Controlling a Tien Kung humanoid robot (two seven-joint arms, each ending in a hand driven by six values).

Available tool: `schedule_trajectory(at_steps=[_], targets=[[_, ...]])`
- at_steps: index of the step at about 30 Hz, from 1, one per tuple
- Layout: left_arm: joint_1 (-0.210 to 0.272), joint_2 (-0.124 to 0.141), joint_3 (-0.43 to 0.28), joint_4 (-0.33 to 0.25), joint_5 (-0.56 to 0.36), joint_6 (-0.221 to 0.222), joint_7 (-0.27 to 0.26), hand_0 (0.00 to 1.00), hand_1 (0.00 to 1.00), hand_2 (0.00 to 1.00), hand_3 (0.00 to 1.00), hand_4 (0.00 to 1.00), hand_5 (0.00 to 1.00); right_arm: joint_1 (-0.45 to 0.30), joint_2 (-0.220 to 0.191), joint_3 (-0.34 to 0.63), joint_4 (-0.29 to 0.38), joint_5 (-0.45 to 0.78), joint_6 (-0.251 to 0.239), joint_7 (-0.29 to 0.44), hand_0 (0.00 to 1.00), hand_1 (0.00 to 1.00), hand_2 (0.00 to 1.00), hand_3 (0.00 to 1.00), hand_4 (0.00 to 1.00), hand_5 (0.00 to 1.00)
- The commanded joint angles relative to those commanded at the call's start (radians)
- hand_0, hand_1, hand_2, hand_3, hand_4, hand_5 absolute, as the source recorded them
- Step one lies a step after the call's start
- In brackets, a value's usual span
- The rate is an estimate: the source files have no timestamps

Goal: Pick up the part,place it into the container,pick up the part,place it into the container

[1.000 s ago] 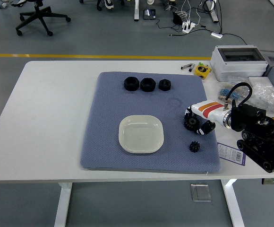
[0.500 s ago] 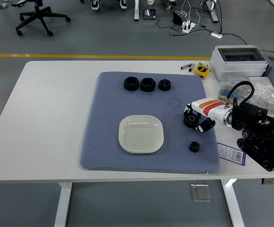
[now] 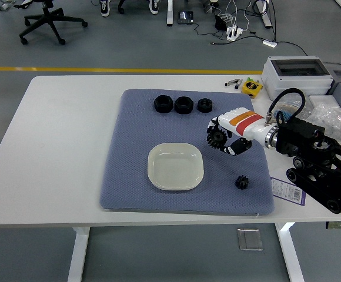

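Gear (image 3: pixel 217 138) held in right robot hand (image 3: pixel 226 140) above the blue mat.

Right robot hand, white with an orange and red band, has its fingers curled around the black toothed gear, which sits over the blue mat (image 3: pixel 135 147) between the dish and the mat's right edge, just right of and apart from the cream square dish (image 3: pixel 175 166). 1 smaller black gear (image 3: pixel 243 183) lies on the mat near its lower right corner, apart from the hand. 3 black ring-shaped parts (image 3: pixel 183 104) stand in a row along the mat's far edge. The mat lies on the white worktop (image 3: pixel 59 147). A grey box (image 3: pixel 297 76) and a yellow object (image 3: pixel 251 87) sit at the worktop's far right.
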Motion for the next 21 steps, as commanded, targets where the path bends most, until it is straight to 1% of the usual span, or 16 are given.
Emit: schedule_trajectory(at_steps=[3, 5, 7, 9, 10, 13, 15, 16, 18, 21], targets=[[0.0, 0.0, 0.007, 0.0, -0.009, 0.001, -0.002, 0.897, 0.873, 0.896, 0.674, 0.624, 0.771, 0.0, 0.008, -0.014, 0.075, -0.014, 0.003, -0.01, 0.217, 0.362, 0.432, 0.464, 0.575, 0.108], [0.001, 0.0, 0.009, 0.0, -0.013, 0.001, -0.003, 0.897, 0.872, 0.896, 0.673, 0.623, 0.769, 0.003, 0.018, -0.032, 0.122, -0.021, 0.009, -0.016, 0.234, 0.37, 0.438, 0.467, 0.576, 0.124], [0.0, 0.0, 0.009, 0.0, -0.014, 0.002, -0.004, 0.897, 0.872, 0.896, 0.673, 0.623, 0.769, 0.009, 0.034, -0.05, 0.154, -0.026, 0.011, -0.018, 0.234, 0.37, 0.438, 0.467, 0.576, 0.124], [0.0, 0.0, 0.01, 0.0, -0.013, 0.003, -0.004, 0.897, 0.872, 0.896, 0.673, 0.623, 0.769, 0.018, 0.052, -0.065, 0.171, -0.025, 0.014, -0.02, 0.234, 0.37, 0.438, 0.467, 0.576, 0.124], [0.0, 0.0, 0.01, 0.0, -0.012, 0.003, -0.004, 0.896, 0.873, 0.896, 0.673, 0.622, 0.769, 0.023, 0.061, -0.071, 0.176, -0.025, 0.017, -0.024, 0.264, 0.373, 0.451, 0.48, 0.606, 0.129], [0.0, 0.0, 0.012, 0.0, -0.019, 0.006, -0.008, 0.896, 0.873, 0.896, 0.673, 0.622, 0.769, 0.035, 0.086, -0.082, 0.177, -0.031, 0.044, -0.038, 0.264, 0.373, 0.451, 0.48, 0.606, 0.129], [-0.001, 0.0, 0.015, 0.0, -0.02, 0.008, -0.01, 0.896, 0.873, 0.896, 0.673, 0.622, 0.769, 0.042, 0.101, -0.088, 0.164, -0.048, 0.062, -0.043, 0.264, 0.373, 0.451, 0.48, 0.606, 0.129], [-0.001, 0.0, 0.014, 0.0, -0.018, 0.008, -0.01, 0.896, 0.872, 0.896, 0.67, 0.625, 0.77, 0.044, 0.106, -0.091, 0.156, -0.054, 0.067, -0.044, 0.293, 0.359, 0.485, 0.552, 0.815, 0.213], [-0.002, 0.0, 0.013, 0.0, -0.016, 0.011, -0.011, 0.896, 0.872, 0.896, 0.67, 0.625, 0.77, 0.048, 0.118, -0.097, 0.133, -0.069, 0.068, -0.045, 0.293, 0.359, 0.485, 0.552, 0.815, 0.213], [-0.003, 0.0, 0.014, 0.0, -0.014, 0.013, -0.011, 0.896, 0.872, 0.896, 0.67, 0.625, 0.77, 0.049, 0.123, -0.102, 0.098, -0.077, 0.07, -0.054, 0.293, 0.359, 0.485, 0.552, 0.815, 0.213]])
